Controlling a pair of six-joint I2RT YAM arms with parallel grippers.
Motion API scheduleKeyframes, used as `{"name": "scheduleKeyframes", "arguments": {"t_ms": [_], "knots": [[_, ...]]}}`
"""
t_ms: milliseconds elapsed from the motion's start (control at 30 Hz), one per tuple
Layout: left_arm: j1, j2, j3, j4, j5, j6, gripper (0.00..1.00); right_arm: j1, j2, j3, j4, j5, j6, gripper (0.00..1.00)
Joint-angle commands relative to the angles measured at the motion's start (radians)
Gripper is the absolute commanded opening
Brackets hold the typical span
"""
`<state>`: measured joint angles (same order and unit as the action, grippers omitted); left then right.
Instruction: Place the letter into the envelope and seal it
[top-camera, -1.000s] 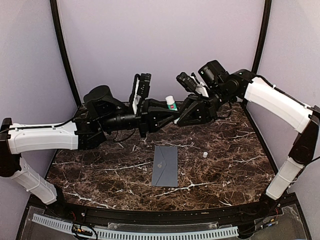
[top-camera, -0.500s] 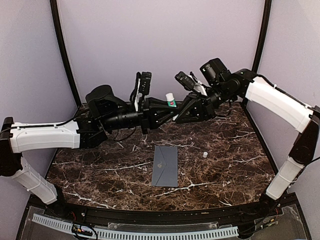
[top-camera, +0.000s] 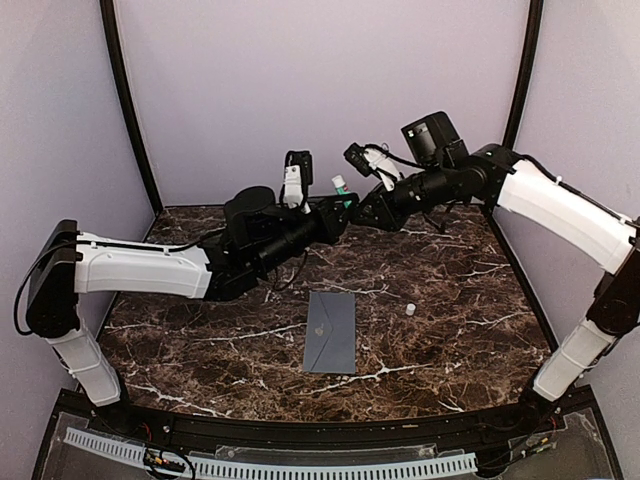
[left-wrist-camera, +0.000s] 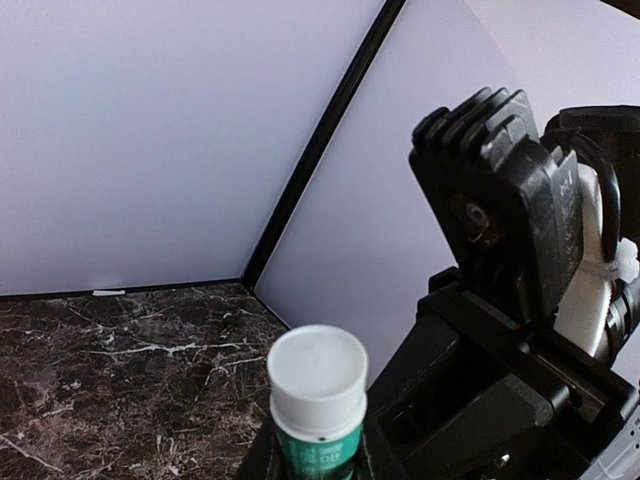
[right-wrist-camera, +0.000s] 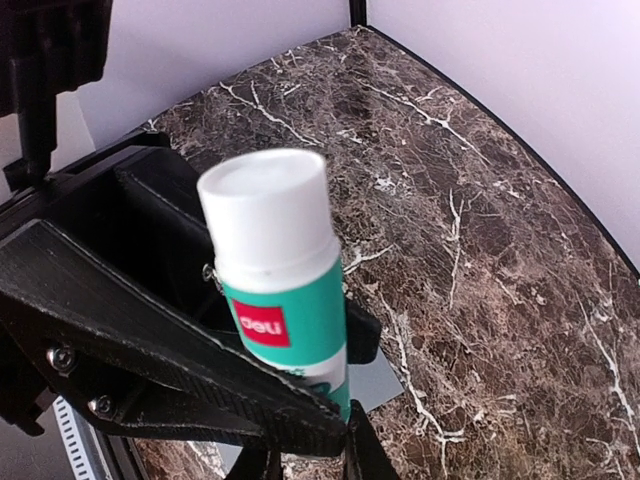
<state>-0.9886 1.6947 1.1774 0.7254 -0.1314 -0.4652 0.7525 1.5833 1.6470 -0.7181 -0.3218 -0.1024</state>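
Note:
The grey-blue envelope (top-camera: 331, 331) lies flat on the marble table, flap shut, with a small pale emblem; a corner of it shows in the right wrist view (right-wrist-camera: 378, 385). The letter is not in view. A green and white glue stick (top-camera: 341, 187) is held in the air at the back centre. My left gripper (top-camera: 330, 211) is shut on it from the left, and my right gripper (top-camera: 358, 208) is shut on it from the right. The stick's white end shows at the bottom of the left wrist view (left-wrist-camera: 318, 385); its green body shows in the right wrist view (right-wrist-camera: 283, 300).
A small white cap (top-camera: 410, 309) lies on the table to the right of the envelope. Purple walls and black corner posts (top-camera: 130, 120) close the cell. A slotted white strip (top-camera: 270, 465) runs along the near edge.
The left arm has stretched out to the right and back. Both grippers have come down a little with the glue stick between them. The envelope and the cap have not moved.

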Motion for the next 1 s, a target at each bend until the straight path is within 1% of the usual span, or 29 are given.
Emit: {"name": "scheduleKeyframes", "arguments": {"t_ms": [0,67,200,267,333,400,433,467,533,667,800,967], "knots": [[-0.009,-0.002,0.027,0.037,-0.132,-0.013,0.00,0.011,-0.045,-0.022,0.103,0.077,0.082,0.13],[-0.009,-0.008,0.020,0.038,-0.135,0.003,0.00,0.008,-0.067,-0.035,0.107,0.044,0.069,0.22],[-0.007,-0.034,-0.010,0.039,-0.141,0.046,0.00,-0.013,-0.100,-0.060,0.100,-0.069,0.008,0.41],[-0.006,-0.071,-0.035,0.040,-0.124,0.080,0.00,-0.037,-0.120,-0.073,0.088,-0.154,-0.026,0.47],[0.005,-0.104,-0.062,0.041,-0.060,0.115,0.00,-0.070,-0.135,-0.080,0.062,-0.255,-0.079,0.51],[0.025,-0.139,-0.089,0.043,0.046,0.136,0.00,-0.106,-0.143,-0.079,0.026,-0.363,-0.138,0.52],[0.042,-0.152,-0.103,0.045,0.142,0.139,0.00,-0.124,-0.144,-0.077,0.007,-0.431,-0.166,0.52],[0.051,-0.172,-0.109,0.045,0.193,0.141,0.00,-0.143,-0.141,-0.072,-0.014,-0.503,-0.190,0.51],[0.080,-0.196,-0.118,0.041,0.407,0.136,0.00,-0.169,-0.123,-0.059,-0.056,-0.637,-0.232,0.50],[0.131,-0.213,-0.113,0.048,0.630,0.077,0.00,-0.168,-0.054,-0.027,-0.132,-0.791,-0.295,0.45],[0.142,-0.203,-0.102,0.104,0.759,0.039,0.00,-0.138,0.011,0.005,-0.174,-0.884,-0.338,0.44],[0.143,-0.172,-0.084,0.157,0.849,-0.014,0.00,-0.093,0.050,0.048,-0.162,-0.920,-0.327,0.44]]}}
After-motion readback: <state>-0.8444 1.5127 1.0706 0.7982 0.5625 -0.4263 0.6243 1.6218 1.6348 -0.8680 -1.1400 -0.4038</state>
